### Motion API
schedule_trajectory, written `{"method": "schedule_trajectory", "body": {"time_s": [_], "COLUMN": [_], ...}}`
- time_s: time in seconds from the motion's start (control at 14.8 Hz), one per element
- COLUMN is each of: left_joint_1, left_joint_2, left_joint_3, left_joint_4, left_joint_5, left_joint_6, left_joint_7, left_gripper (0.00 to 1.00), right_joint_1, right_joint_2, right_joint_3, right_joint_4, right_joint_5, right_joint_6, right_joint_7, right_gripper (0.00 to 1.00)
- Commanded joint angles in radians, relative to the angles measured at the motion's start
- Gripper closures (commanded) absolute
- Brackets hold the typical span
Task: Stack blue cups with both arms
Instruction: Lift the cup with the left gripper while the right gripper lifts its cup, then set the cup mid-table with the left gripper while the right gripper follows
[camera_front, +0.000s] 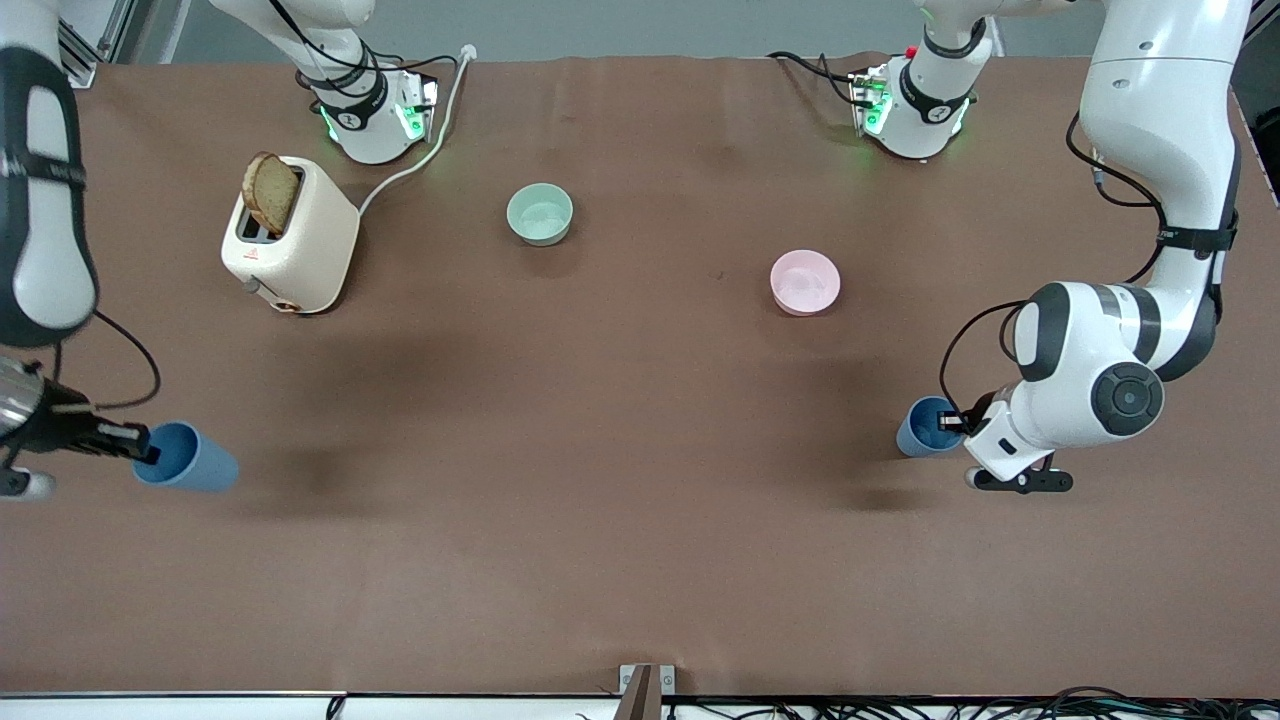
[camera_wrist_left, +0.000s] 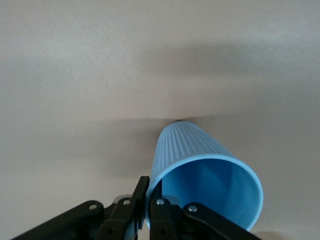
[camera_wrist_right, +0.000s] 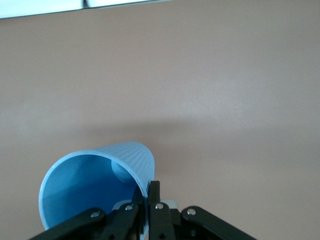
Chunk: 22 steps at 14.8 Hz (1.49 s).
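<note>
At table ends: each hand pinches blue cup rim.

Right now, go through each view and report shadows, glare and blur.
Front view: soft shadows on the table beside both blue cups; no glare. Left wrist view: a diffuse shadow band above its cup, pale colours. Right wrist view: a faint shadow above its cup, a bright strip along the top edge.
</note>
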Motion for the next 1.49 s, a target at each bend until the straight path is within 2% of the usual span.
{"method": "schedule_trajectory", "body": {"time_s": [0.0,0.14,0.27,0.41,0.61,0.81,1.15,1.42], "left_joint_1": [-0.021,-0.085,-0.170,-0.265,-0.387,-0.466,-0.573,-0.624], "left_joint_2": [-0.007,-0.001,0.000,0.028,0.088,0.134,0.218,0.247], "left_joint_3": [-0.047,-0.056,-0.059,-0.059,-0.058,-0.061,-0.058,-0.054], "left_joint_4": [0.157,0.230,0.241,0.296,0.348,0.350,0.348,0.348], "left_joint_5": [0.021,0.021,0.014,0.012,0.010,0.010,0.015,0.018], "left_joint_6": [-0.173,-0.232,-0.232,-0.226,-0.208,-0.130,-0.008,0.004], "left_joint_7": [0.010,0.010,0.004,-0.003,0.013,0.014,0.010,-0.001], "left_gripper": [1.00,1.00,1.00,1.00,1.00,1.00,1.00,0.99], "right_joint_1": [0.002,0.009,0.009,0.010,0.050,0.099,0.122,0.122], "right_joint_2": [-0.182,-0.274,-0.337,-0.377,-0.399,-0.400,-0.391,-0.377], "right_joint_3": [-0.001,0.000,0.000,0.002,0.013,0.013,0.016,0.014], "right_joint_4": [-0.084,-0.123,-0.147,-0.150,-0.150,-0.147,-0.099,-0.046], "right_joint_5": [-0.023,-0.023,-0.024,-0.046,-0.080,-0.084,-0.084,-0.084], "right_joint_6": [-0.136,-0.190,-0.249,-0.300,-0.339,-0.342,-0.342,-0.342], "right_joint_7": [0.007,0.013,0.015,0.016,0.100,0.195,0.236,0.237], "right_gripper": [0.96,0.97,0.97,0.97,0.97,0.97,0.96,0.96]}}
